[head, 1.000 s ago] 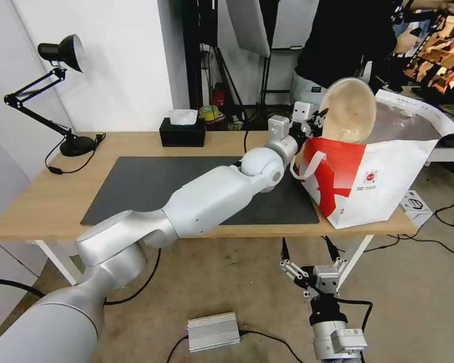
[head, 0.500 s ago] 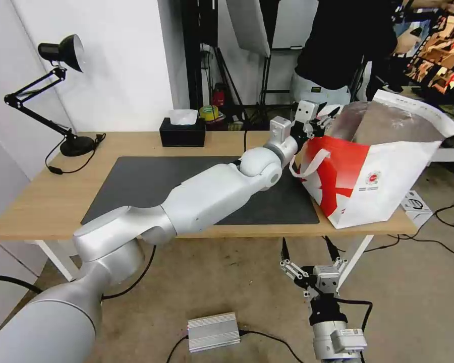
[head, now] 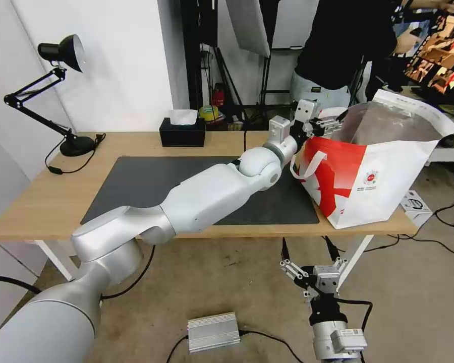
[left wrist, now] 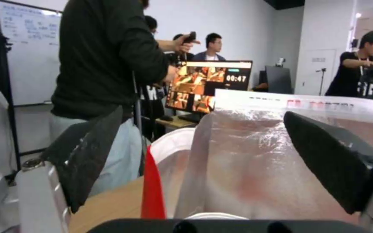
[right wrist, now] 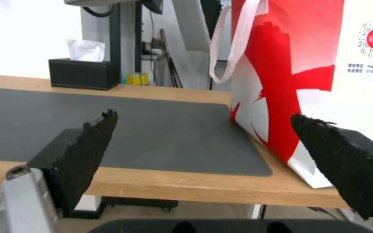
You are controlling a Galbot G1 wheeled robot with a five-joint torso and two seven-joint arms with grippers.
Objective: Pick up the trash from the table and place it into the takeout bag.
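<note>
— Any trash visible?
— None outside the bag; the takeout bag [head: 383, 171], at three o'clock on the table [head: 35, 201], shows some of its contents.
— Grippers?
— Left gripper [head: 324, 122] spread empty at the bag's rim; right gripper [head: 313, 272] spread below the table edge. Black tissue box [head: 182, 132] at twelve.

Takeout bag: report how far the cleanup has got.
Done: the mat and table carry no trash, just the tissue box, desk lamp and takeout bag. In hand: nothing; the left pincer is open at the takeout bag rim. The right pincer hangs open below the table. Nothing visibly remains.
</note>
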